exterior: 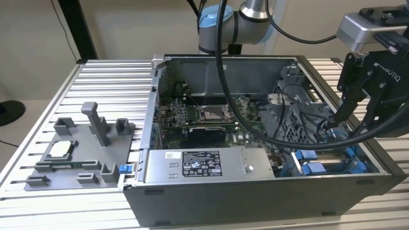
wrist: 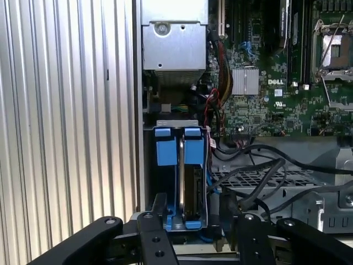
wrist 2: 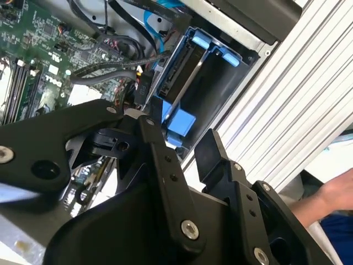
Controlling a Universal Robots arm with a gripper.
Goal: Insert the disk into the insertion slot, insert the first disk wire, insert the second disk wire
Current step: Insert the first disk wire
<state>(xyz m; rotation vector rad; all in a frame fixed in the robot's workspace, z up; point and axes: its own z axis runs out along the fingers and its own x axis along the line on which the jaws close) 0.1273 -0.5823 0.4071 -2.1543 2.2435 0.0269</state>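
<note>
Nearest the wrist cameras, the black two-fingered gripper hangs just above one corner of the open grey computer case. Its fingers are spread apart and empty, one to either side of the bay beneath. Between them, the flat silver metal disk, clipped in its bright blue plastic frame, stands on edge inside the grey rectangular insertion slot. The bright blue latch tabs sit at the slot's mouth. The disk looks seated, and nothing grips it.

Black sleeved cables run just beside the slot. In the second wrist view a black plug sits close to the disk's connector end; I cannot tell whether it is pushed home.

The disk should handle as a stiff, dense slab, smooth on its metal faces and sensitive to knocks. The blue frame's edges are therefore the place to grip it, not the label or the connector. The wires would be limp and are best held by the rigid plug body.

Farther in lie the green motherboard and the grey labelled power-supply box. The case rests on a ribbed aluminium tabletop, where a grey moulded fixture stands right beside it at the exterior view's left. Beyond the tabletop's edge is a person's hand.
</note>
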